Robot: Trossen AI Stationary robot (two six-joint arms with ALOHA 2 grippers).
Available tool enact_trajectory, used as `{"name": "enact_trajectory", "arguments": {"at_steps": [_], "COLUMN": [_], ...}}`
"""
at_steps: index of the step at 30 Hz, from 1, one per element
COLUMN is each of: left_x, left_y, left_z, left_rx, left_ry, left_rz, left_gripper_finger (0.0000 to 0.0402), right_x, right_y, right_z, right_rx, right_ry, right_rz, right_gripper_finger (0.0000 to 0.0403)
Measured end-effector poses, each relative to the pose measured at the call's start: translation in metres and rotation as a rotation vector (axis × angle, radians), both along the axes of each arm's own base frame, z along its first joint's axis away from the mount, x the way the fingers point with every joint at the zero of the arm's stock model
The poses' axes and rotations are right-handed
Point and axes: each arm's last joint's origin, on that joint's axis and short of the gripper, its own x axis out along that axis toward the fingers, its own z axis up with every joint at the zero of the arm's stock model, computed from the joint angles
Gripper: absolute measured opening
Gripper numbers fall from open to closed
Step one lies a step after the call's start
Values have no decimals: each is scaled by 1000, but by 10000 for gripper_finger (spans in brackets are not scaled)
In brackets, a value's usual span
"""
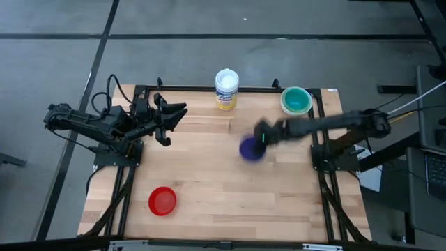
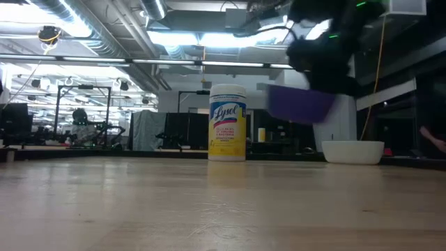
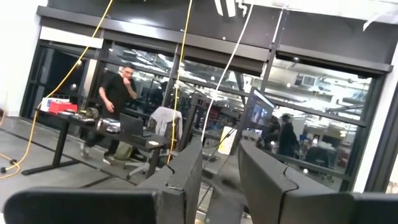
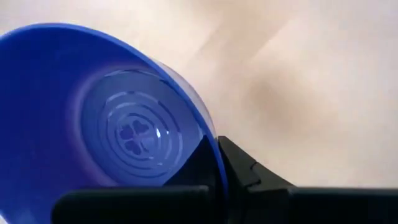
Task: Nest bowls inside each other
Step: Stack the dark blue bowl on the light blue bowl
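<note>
A blue bowl hangs over the middle of the table, with my right gripper shut on it; the low view shows this bowl well above the wood. A red bowl rests on its base near the front left. At the far right corner a teal bowl sits inside a white bowl. My left gripper waits open at the left, raised, with nothing between its fingers. My right gripper pinches the blue bowl's wall at the rim, one finger inside the bowl and one finger outside. The fingers come slanting down from the table's right side. The bowl is lifted clear of the table, its mouth up.
A white canister with a yellow-blue label stands upright at the middle of the far edge. The wooden table has bare room in front and in the middle. A black frame runs along its edges.
</note>
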Motion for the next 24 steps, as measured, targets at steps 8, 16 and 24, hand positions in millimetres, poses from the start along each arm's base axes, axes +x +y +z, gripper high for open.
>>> {"name": "enact_trajectory", "arguments": {"at_steps": [8, 16, 24], "left_x": [0, 0, -1], "left_y": [-1, -1, -2], "left_z": [0, -2, -1], "left_rx": [19, 66, 103], "left_ry": [10, 40, 42], "left_rz": [-24, -18, -45], "left_gripper_finger": [100, 100, 100], "right_x": [-93, -157, -151], "right_y": [-134, -172, -181], "right_z": [47, 57, 42], "right_rx": [-76, 34, 146], "right_ry": [-43, -115, -124], "right_rz": [-603, -846, -1124], "right_gripper_finger": [2, 1, 1]}}
